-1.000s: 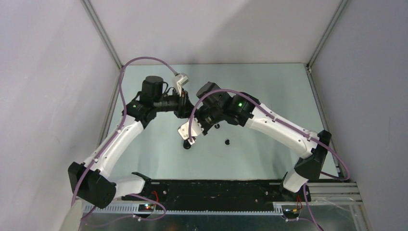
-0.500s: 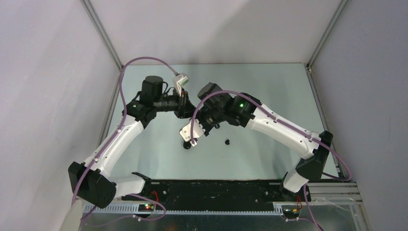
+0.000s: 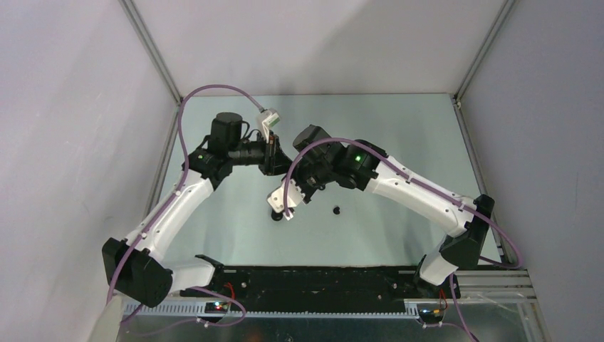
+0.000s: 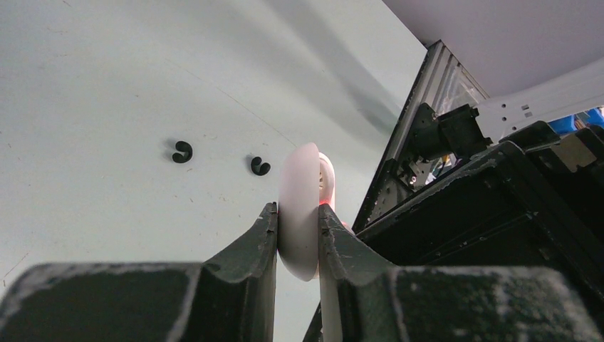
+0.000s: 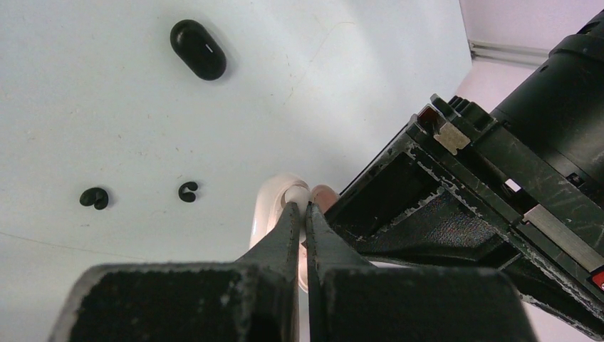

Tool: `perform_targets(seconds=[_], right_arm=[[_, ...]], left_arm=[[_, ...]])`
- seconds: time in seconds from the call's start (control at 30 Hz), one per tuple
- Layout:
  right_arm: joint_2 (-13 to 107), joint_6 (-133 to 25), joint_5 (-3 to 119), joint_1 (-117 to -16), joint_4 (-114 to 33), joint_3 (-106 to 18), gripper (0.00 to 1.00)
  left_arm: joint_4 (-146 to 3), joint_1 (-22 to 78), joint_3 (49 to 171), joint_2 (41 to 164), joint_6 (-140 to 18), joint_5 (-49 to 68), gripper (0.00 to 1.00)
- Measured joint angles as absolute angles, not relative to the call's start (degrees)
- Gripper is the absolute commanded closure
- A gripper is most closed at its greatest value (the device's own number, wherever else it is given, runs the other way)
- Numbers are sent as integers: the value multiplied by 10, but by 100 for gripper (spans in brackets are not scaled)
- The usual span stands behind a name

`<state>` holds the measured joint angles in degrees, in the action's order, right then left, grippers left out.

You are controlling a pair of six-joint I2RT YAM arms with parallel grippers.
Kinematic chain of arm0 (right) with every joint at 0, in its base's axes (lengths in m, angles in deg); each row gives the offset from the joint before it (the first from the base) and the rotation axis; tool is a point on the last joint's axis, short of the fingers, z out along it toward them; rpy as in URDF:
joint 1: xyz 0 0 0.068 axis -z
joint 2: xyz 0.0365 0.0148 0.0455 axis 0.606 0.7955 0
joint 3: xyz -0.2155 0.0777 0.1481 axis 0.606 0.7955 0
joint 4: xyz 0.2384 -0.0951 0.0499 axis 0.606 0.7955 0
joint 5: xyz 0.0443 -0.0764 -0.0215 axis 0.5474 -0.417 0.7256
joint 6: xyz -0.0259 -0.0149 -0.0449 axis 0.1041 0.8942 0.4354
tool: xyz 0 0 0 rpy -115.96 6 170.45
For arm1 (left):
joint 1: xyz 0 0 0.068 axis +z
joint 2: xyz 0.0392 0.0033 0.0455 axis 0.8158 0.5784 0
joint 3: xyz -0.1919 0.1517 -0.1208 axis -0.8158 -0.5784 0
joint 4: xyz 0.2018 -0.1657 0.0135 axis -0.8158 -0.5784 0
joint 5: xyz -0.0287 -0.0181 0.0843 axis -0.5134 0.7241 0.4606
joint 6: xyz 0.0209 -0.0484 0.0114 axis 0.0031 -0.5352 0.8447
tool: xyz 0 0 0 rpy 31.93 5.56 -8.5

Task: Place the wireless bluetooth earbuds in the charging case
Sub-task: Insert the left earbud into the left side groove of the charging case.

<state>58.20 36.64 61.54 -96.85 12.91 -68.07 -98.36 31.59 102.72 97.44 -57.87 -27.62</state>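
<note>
1. Right claw [image 5: 303, 208] hangs over mid-table, the nearer of the pair. Its fingers are pressed together. On its near side two black buds [image 5: 94, 198] lie loose on the table [image 5: 107, 114], close to each other.
2. Its tips sit right at the mouth of the white case [image 4: 299, 178], against a pale lump there. Whether that is a white bud pinched between them, I cannot tell.
3. Left claw [image 4: 298, 217] reaches in from the far left and is clamped on that white case. It holds the case on edge, long axis running along its fingers and hollow face turned to the right claw. So the target lies dead ahead of the right tips. I'd judge the next move to be the right claw opening.
4. Black charging case [image 5: 198, 48] lies flat on the table, well apart from both claws and past the right tips, its long axis slanting. It looks shut and untouched. From overhead I cannot pick it out.
</note>
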Motion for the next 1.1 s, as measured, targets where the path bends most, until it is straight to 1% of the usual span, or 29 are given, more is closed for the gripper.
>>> perform_targets(seconds=[1.1], right_arm=[[582, 386, 599, -965, 130, -683, 100]], left_arm=[[-967, 335, 1024, 985, -610, -294, 100]])
